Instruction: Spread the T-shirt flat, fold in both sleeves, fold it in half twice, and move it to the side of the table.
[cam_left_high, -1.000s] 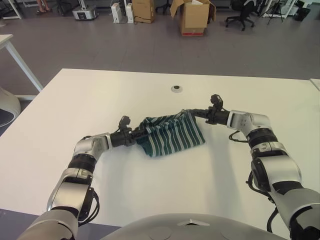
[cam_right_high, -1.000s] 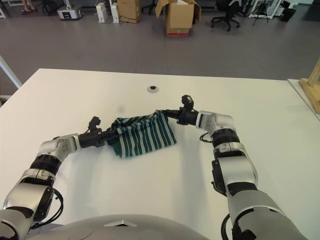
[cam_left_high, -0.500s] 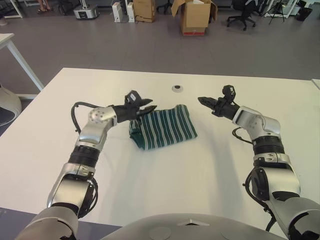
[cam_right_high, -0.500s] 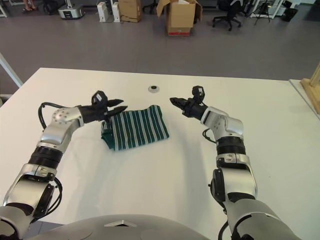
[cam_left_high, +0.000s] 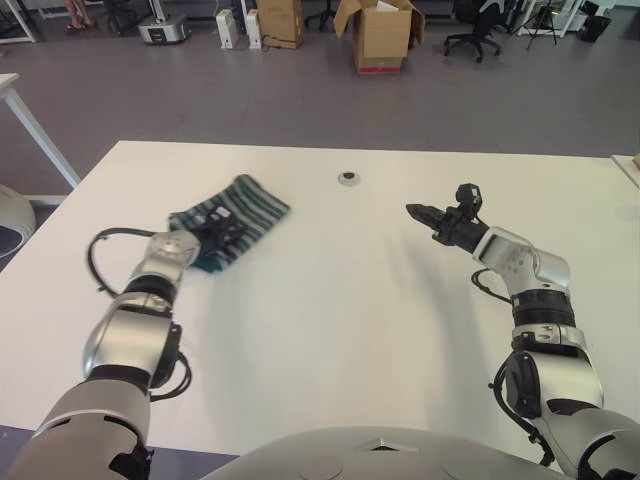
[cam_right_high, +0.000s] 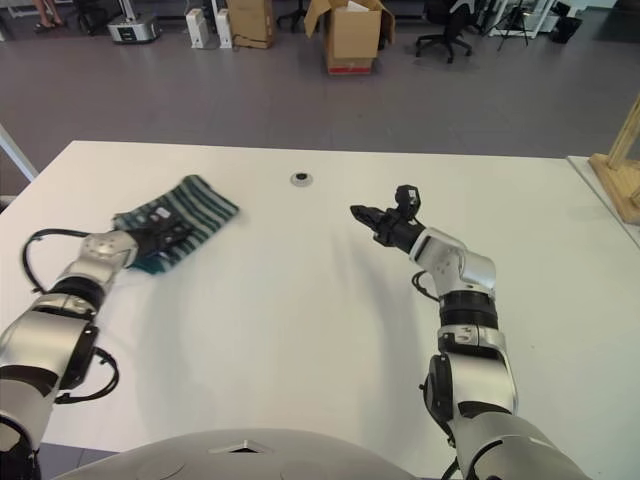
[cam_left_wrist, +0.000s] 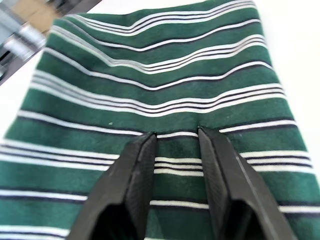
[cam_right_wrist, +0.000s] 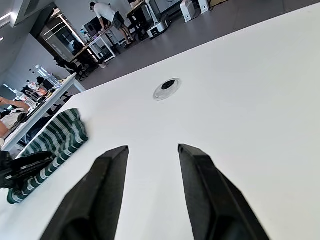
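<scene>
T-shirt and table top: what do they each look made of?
T-shirt: soft knit cloth, probably cotton or a blend, matte. The green and white stripes ripple over gentle folds, and the fibre itself cannot be told. Table: hard, smooth white top, perhaps laminate or painted board, flat and even with a faint sheen.

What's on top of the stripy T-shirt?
The left gripper rests its two black fingers on the folded T-shirt, slightly apart. The stripes beneath them are covered, and so is the table under the shirt.
</scene>
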